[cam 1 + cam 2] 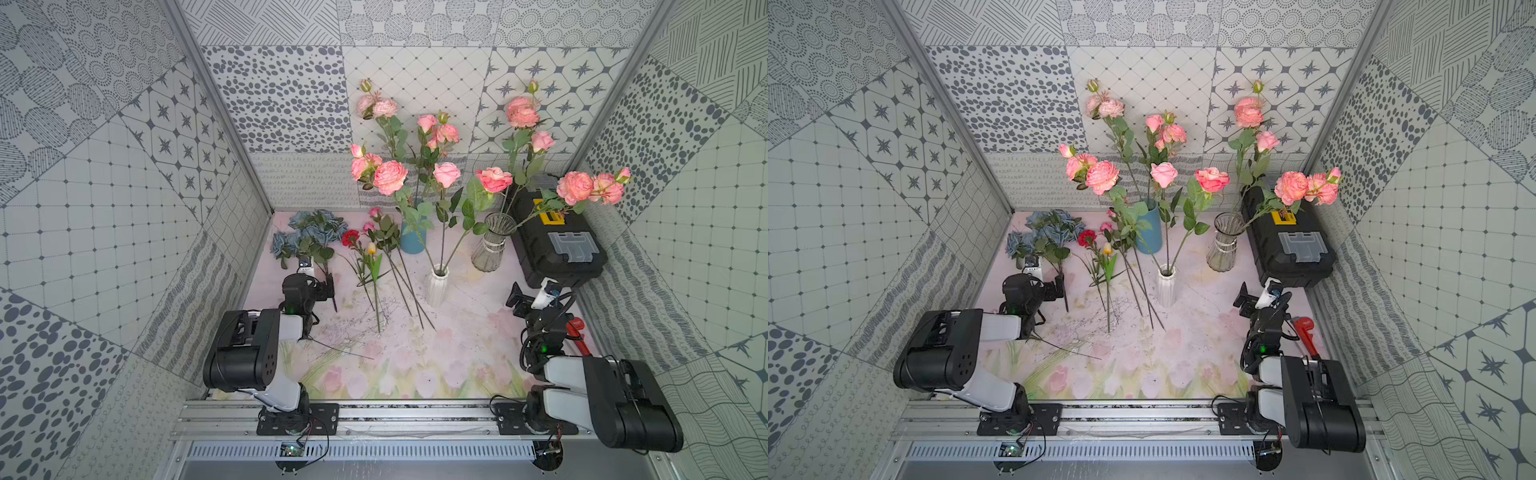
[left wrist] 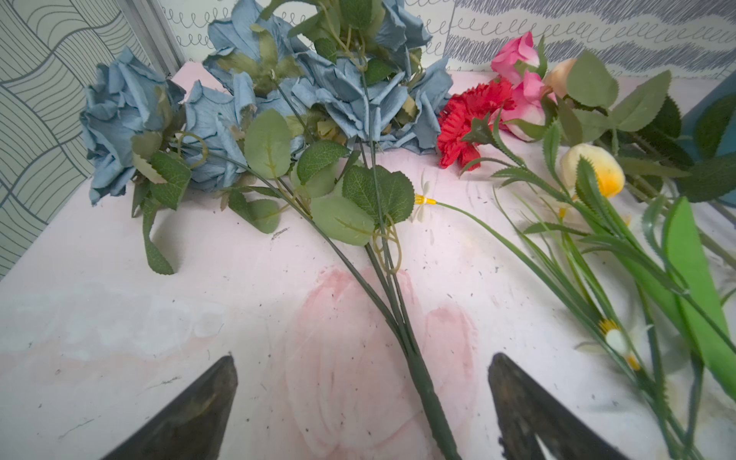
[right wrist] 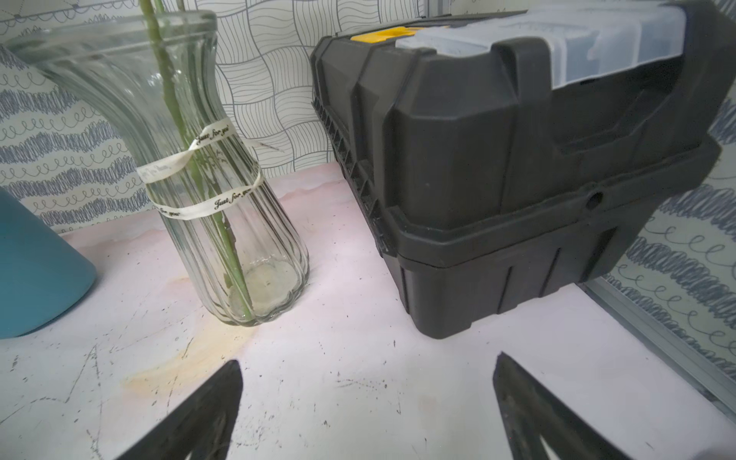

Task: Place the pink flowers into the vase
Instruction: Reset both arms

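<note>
In both top views, tall pink flowers (image 1: 390, 176) with ruffled blooms and green leaves stand in three vases at the back of the pale, flower-printed surface (image 1: 415, 365). There is a white ribbed vase (image 1: 436, 286) in the middle, a smooth blue vase (image 1: 411, 241) behind it, and a clear glass vase (image 1: 492, 245) to its right. More pink flowers lie flat left of the white ribbed vase, their long thin stems side by side. Beside them are a frilly red bloom (image 1: 350, 237) and a bunch of dusty blue flowers (image 1: 309, 235). A boxy black toolbox (image 1: 557, 245) sits at the right. The left pincer (image 1: 328, 287) is low by the blue bunch's stem. The right pincer (image 1: 517, 299) is near the toolbox.

In the left wrist view, the left pincer's two dark pointed fingers (image 2: 191, 414) are spread wide and hold nothing. The blue bunch's wrapped green stem lies on the surface between them.

In the right wrist view, the right pincer (image 3: 368, 358) is spread wide too, and it is empty. The glass vase (image 3: 223, 223) has ridges, a cream ribbon (image 3: 199, 208) and green stems inside.
</note>
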### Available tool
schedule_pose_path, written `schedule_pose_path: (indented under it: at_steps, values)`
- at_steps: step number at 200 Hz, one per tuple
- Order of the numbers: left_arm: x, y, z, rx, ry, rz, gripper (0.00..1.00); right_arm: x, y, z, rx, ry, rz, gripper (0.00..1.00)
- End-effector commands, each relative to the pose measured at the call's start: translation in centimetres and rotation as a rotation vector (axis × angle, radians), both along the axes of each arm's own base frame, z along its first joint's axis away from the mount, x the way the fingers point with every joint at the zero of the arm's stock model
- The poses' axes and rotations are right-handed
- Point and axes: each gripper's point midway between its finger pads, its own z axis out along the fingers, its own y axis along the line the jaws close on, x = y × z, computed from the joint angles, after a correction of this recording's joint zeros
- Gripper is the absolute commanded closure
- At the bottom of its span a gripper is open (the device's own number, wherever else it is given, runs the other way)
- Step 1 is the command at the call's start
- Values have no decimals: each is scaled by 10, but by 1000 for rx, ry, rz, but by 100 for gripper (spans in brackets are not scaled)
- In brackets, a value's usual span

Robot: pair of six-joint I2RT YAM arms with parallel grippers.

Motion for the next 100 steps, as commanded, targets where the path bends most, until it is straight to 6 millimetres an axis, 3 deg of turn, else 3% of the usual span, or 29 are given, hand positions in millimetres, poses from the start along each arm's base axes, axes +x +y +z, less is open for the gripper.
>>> schedule_pose_path:
  at_steps: [1,71,100]
  values:
    - [2,0,1,10,-1,-7,2,6,0,26,9,-131,-6,2]
    - [2,-1,1,10,-1,-8,2,22,25,16,-86,-103,57,2]
    - [3,-1,1,10,-1,-7,2,37,47,9,-158,-53,139,2]
